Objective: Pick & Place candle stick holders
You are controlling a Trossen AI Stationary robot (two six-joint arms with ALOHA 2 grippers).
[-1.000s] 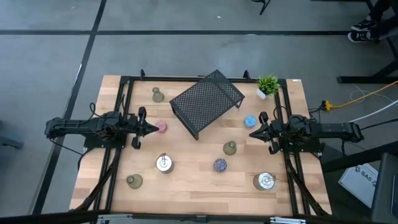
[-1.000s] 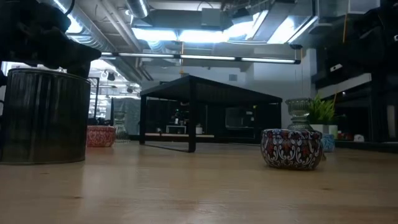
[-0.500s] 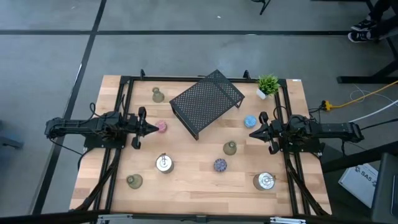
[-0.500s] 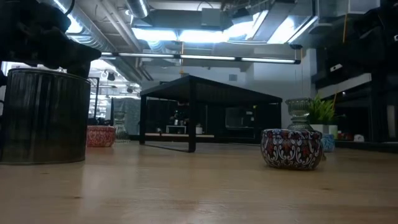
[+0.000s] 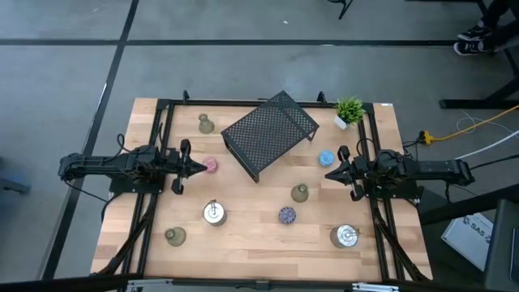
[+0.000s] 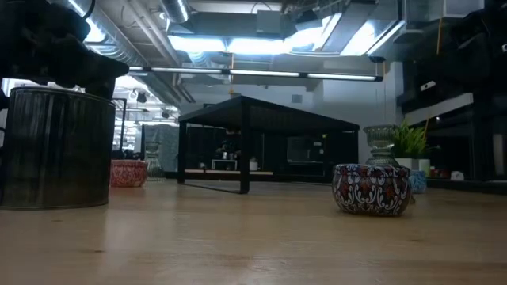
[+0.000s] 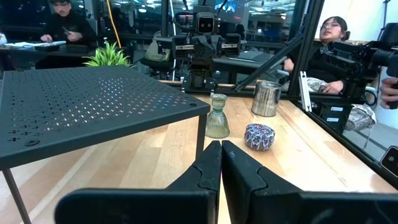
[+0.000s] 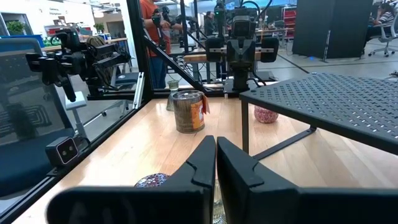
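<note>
Several small candle stick holders stand on the wooden table: olive-green ones (image 5: 206, 123) (image 5: 175, 236) (image 5: 300, 193), a pink one (image 5: 211, 165), a blue one (image 5: 326, 158) and a purple patterned one (image 5: 287, 215), along with two shiny silver cans (image 5: 213, 212) (image 5: 345, 236). My left gripper (image 5: 200, 167) is shut and level at the table's left side, its tips beside the pink holder and above it. In its wrist view the shut fingers (image 7: 221, 149) point toward an olive holder (image 7: 217, 118). My right gripper (image 5: 328, 173) is shut at the right side, near the blue holder, and holds nothing (image 8: 215, 144).
A black wire-mesh rack (image 5: 270, 134) stands at the far middle of the table, turned at an angle. A small green potted plant (image 5: 349, 110) sits at the far right corner. Black frame rails (image 5: 160, 146) run along both sides. People sit beyond the table (image 7: 336, 37).
</note>
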